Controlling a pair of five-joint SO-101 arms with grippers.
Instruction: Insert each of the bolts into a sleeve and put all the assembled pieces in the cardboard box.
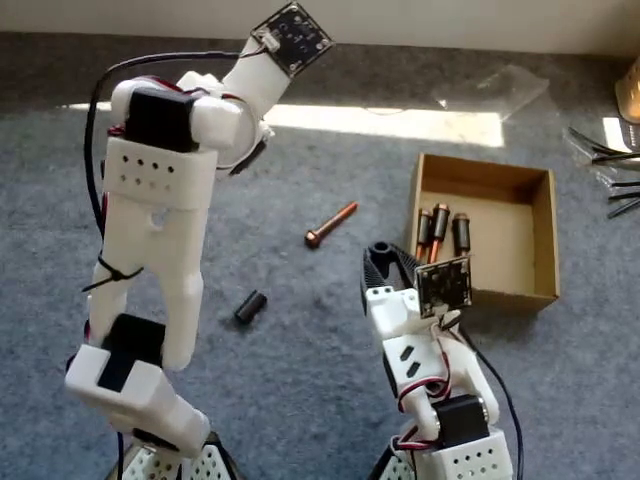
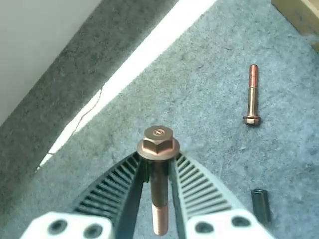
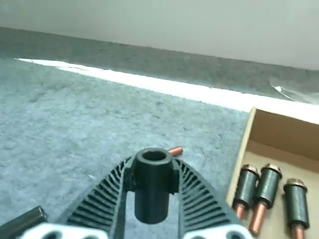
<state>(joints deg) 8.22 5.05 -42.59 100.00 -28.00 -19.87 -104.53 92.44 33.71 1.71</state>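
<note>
My left gripper (image 2: 158,159) is shut on a copper bolt (image 2: 158,172), held head outward above the carpet. The left arm (image 1: 160,200) stands raised at the left. My right gripper (image 3: 152,167) is shut on a black sleeve (image 3: 151,189) with its bore facing outward; it sits just left of the cardboard box (image 1: 535,240). Three assembled pieces (image 1: 440,230) lie side by side in the box's left part. A loose bolt (image 1: 330,225) lies on the carpet between the arms, and a loose sleeve (image 1: 250,305) lies nearer the left arm's base.
The floor is grey carpet with a bright strip of sunlight (image 1: 400,122) along the far side. A clear plastic bag (image 1: 500,88) lies behind the box. Black ties (image 1: 605,150) lie at the right edge.
</note>
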